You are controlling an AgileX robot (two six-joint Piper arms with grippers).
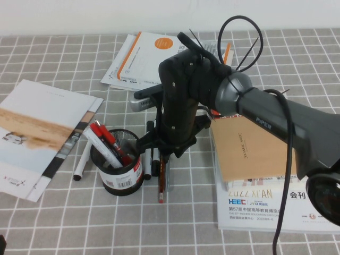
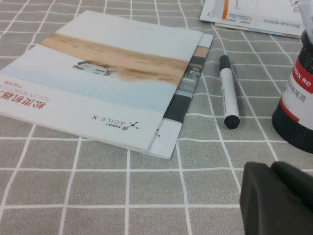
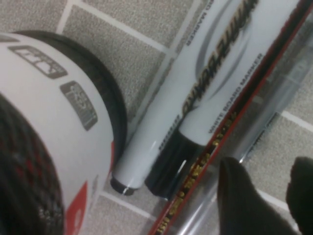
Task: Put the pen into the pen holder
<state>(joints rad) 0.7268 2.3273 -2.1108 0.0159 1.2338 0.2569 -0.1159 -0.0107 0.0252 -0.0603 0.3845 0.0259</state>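
Note:
The pen holder (image 1: 125, 180), a black mesh cup with a white barcode sticker, stands left of centre with several red and white pens in it. It also shows in the wrist views as the pen holder (image 2: 293, 98) and the pen holder (image 3: 54, 98). To its right lie two white markers (image 3: 215, 73), a dark red pencil (image 1: 159, 188) and the thin pale pen (image 1: 166, 178). My right gripper (image 1: 164, 151) hangs low over them. Here my right gripper (image 3: 266, 169) is open and bare, one finger over the pen (image 3: 281, 98). My left gripper (image 2: 274, 169) rests shut near the table's front left.
A white booklet (image 1: 37, 133) lies at the left, with a black-capped marker (image 1: 82, 162) between it and the holder. Leaflets (image 1: 143, 58) lie at the back. A brown notebook (image 1: 249, 146) lies on a magazine (image 1: 265, 210) at the right.

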